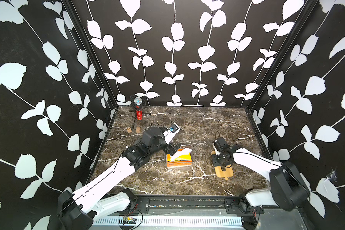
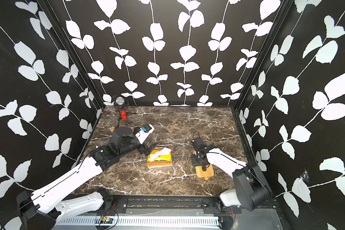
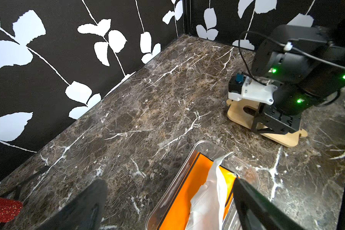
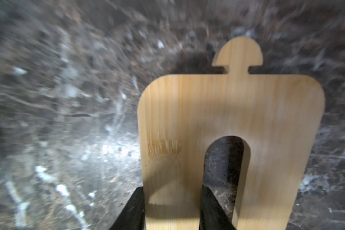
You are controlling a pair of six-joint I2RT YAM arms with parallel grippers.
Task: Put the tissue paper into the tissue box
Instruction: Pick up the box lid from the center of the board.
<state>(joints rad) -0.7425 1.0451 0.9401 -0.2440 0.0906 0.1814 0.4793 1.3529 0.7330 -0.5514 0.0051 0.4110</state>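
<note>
The left claw [image 1: 173, 150] is hanging wide open over the left end of the tissue box [image 3: 205, 142]; dipping, it could be snagging the loose sheet [image 1: 182, 153]. The tissue paper [image 1: 186, 157] is lying inside, white sheet sticking up, long axis running side to side across the worktop [image 1: 167, 185] (matching the box). The right claw [image 4: 171, 189] is straddling a strip of the flat lid [image 1: 223, 172]; whether it's pinching I cannot tell, and thin wood slips.

Tabletop [image 4: 68, 99] blurred around bamboo lid [image 4: 187, 111]
</note>
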